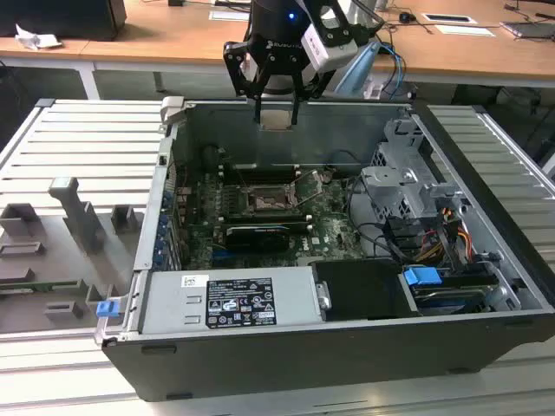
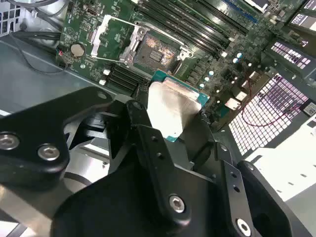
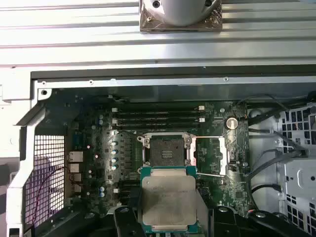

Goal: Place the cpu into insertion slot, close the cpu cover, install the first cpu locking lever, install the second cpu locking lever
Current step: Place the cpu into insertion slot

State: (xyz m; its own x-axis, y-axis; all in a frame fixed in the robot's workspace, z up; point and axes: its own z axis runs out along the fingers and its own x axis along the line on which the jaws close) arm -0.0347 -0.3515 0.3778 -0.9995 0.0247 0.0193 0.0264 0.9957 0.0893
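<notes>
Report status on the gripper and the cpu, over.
Gripper shut on the cpu, held clear of the insertion slot. Slot bare, not yet loaded. The cpu cover swung open beside it; nothing seen over the slot.

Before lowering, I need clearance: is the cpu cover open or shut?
Open: the cpu cover is swung aside from the insertion slot, whose dark socket shows bare.
</notes>
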